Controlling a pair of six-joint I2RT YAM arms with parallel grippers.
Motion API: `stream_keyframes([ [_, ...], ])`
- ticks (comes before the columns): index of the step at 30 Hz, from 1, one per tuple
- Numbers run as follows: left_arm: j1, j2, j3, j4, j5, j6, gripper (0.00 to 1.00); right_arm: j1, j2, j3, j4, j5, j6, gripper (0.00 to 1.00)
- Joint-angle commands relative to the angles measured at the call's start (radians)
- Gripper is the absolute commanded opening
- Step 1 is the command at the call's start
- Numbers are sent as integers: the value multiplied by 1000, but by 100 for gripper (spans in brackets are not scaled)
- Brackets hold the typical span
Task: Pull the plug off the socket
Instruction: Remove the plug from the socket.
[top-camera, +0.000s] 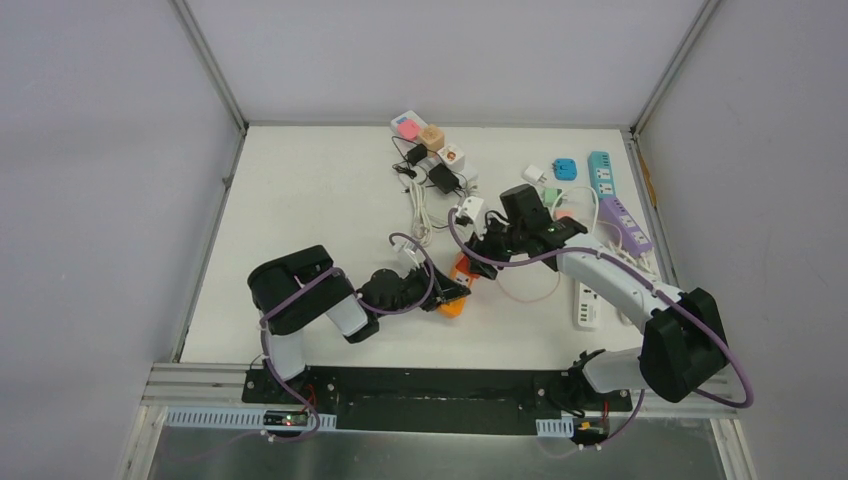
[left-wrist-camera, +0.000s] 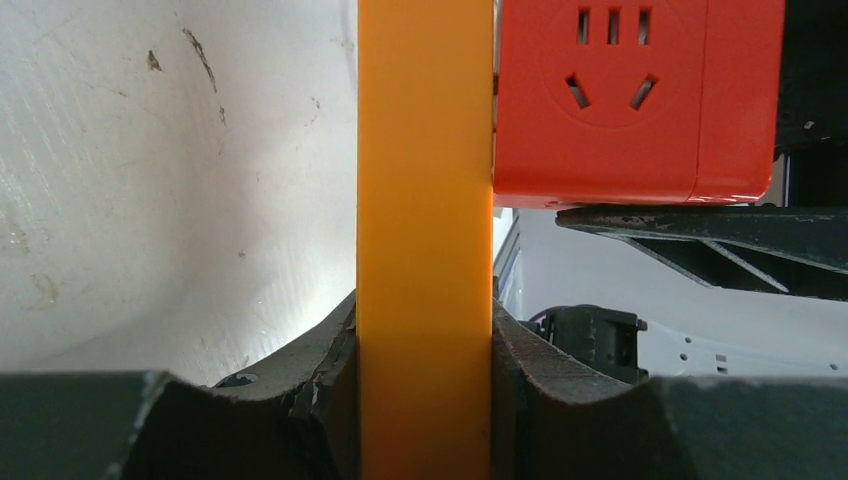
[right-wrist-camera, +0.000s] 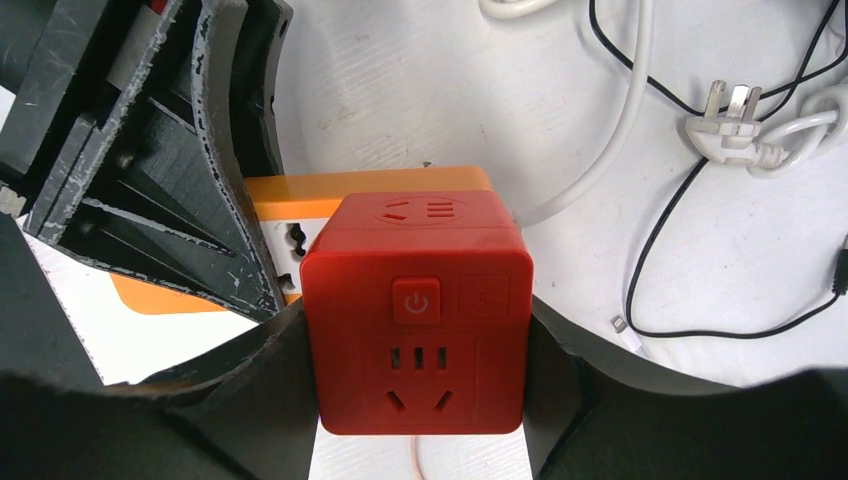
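Observation:
An orange power strip (top-camera: 453, 300) lies near the table's middle, and a red cube plug adapter (top-camera: 463, 268) sits against its face. My left gripper (top-camera: 452, 293) is shut on the strip's end; in the left wrist view the strip (left-wrist-camera: 425, 200) runs up between my fingers (left-wrist-camera: 300, 390), with the red cube (left-wrist-camera: 630, 100) at its right side. My right gripper (top-camera: 476, 256) is shut on the red cube; in the right wrist view the cube (right-wrist-camera: 417, 310) fills the gap between the fingers (right-wrist-camera: 250, 380), and the orange strip (right-wrist-camera: 300, 195) lies behind it.
Several other power strips and adapters lie at the back and along the right side: a white strip (top-camera: 428, 140) with plugs, a purple one (top-camera: 625, 222), a teal one (top-camera: 601, 172), a white one (top-camera: 587, 303). Black and white cables (top-camera: 420, 200) and a loose white plug (right-wrist-camera: 735, 125) lie nearby.

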Motion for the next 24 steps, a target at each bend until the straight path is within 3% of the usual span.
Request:
stream_keyframes([
  [1, 21, 16, 68, 108, -109, -19, 0, 39, -41, 37, -73, -244, 45, 0],
  [13, 19, -26, 23, 108, -99, -12, 0, -166, -46, 44, -85, -397, 86, 0],
  [24, 19, -41, 6, 107, -106, -11, 0, -188, -46, 28, -83, -445, 84, 0],
])
